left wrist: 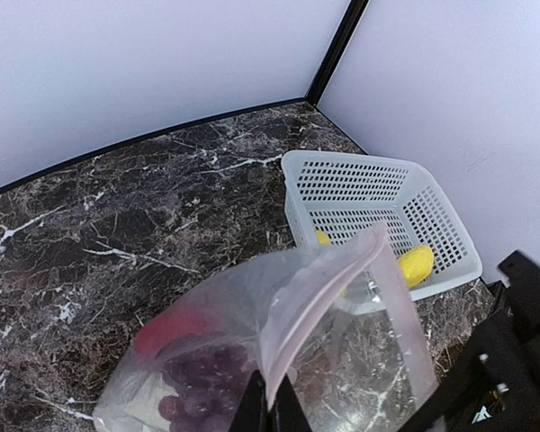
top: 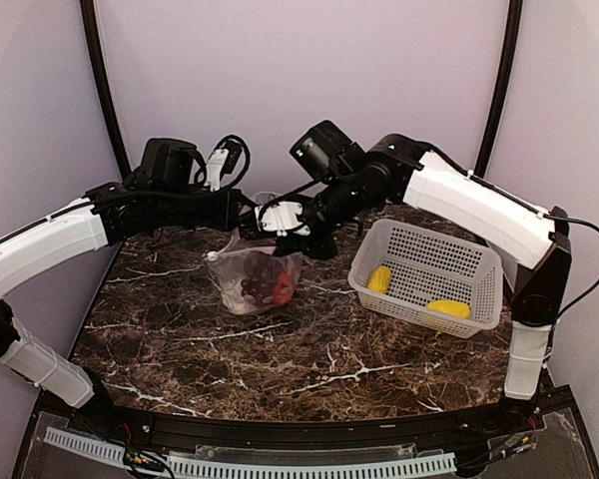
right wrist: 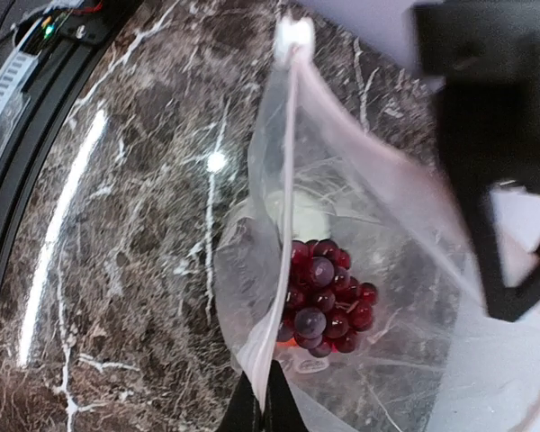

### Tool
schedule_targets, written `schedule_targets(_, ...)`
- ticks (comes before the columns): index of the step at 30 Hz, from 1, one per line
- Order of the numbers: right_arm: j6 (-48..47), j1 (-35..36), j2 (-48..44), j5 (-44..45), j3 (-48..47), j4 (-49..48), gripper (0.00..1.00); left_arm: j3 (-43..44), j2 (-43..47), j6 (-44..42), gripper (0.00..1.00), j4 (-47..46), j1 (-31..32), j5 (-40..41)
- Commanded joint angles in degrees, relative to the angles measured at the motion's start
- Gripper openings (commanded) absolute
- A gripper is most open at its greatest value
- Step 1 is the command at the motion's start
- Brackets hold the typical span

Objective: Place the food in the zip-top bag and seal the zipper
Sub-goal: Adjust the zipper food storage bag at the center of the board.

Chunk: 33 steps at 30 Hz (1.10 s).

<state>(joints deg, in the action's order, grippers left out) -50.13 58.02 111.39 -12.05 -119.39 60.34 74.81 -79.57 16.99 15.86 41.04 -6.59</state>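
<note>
Jaws: the left jaws are pressed together on the rim of the zip-top bag [left wrist: 342, 360], pinching the pinkish zipper [left wrist: 310, 299] where it runs down to them; the right jaws are likewise closed on that rim at another spot, the thin strip rising away from them in the right wrist view.
Bag: it hangs between the two sets of jaws with its bottom on the tabletop [top: 280, 369], rear of centre, its mouth unsealed and gaping.
Inside: dark purple grapes [right wrist: 324, 297] bunch at the bottom, white-green cabbage [right wrist: 297, 211] lies beside them, and a red piece [left wrist: 171, 328] presses against the film; whether that is the pepper or the round one I cannot tell.
Basket: the white perforated basket [top: 429, 274] sits to the right, apart from the bag, holding a yellow piece [top: 379, 279] and a second yellow piece [top: 449, 309].
Handling: the film looks thin, floppy and slick, and it sags under its load. The stiffer zipper strip is the sound place to hold, near the corners so the mouth gapes wide. The pieces are probably light and hard, and the rounded ones may roll.
Stage: by my judgement, partly done; neither yellow piece is bagged yet and the zipper is not pressed shut.
Risk: with both jaws occupied on the rim, freeing one to fetch may let the mouth collapse.
</note>
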Motion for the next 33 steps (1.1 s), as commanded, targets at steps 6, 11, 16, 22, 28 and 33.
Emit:
schedule_targets(6, 0.5, 0.8, -3.7, 0.6, 0.8, -7.0, 0.0, 4.0, 0.6, -3.3, 0.01, 4.2, 0.3, 0.4)
schedule_targets(11, 1.0, 0.8, -4.0, -0.4, 1.8, -5.9, 0.0, 5.6, 2.9, -5.9, 0.01, 4.9, 0.2, 4.4)
schedule_targets(16, 1.7, 0.9, -6.4, -1.1, 1.3, -8.4, 0.0, 6.0, 3.1, -6.4, 0.01, 5.8, 0.2, 4.5)
schedule_targets(22, 2.2, 0.9, -6.5, -2.4, 1.7, -9.4, 0.0, 6.5, 3.4, -7.6, 0.01, 6.7, 0.3, 4.8)
schedule_targets(28, 3.9, 0.8, -5.4, -4.2, 5.6, -8.9, 0.28, 6.6, 0.3, -7.1, 0.01, 8.8, 0.3, 2.9)
schedule_targets(33, 4.7, 0.4, -7.6, -5.2, 4.1, -6.0, 0.51, 8.7, -1.7, -6.9, 0.01, 11.2, 0.2, 0.8)
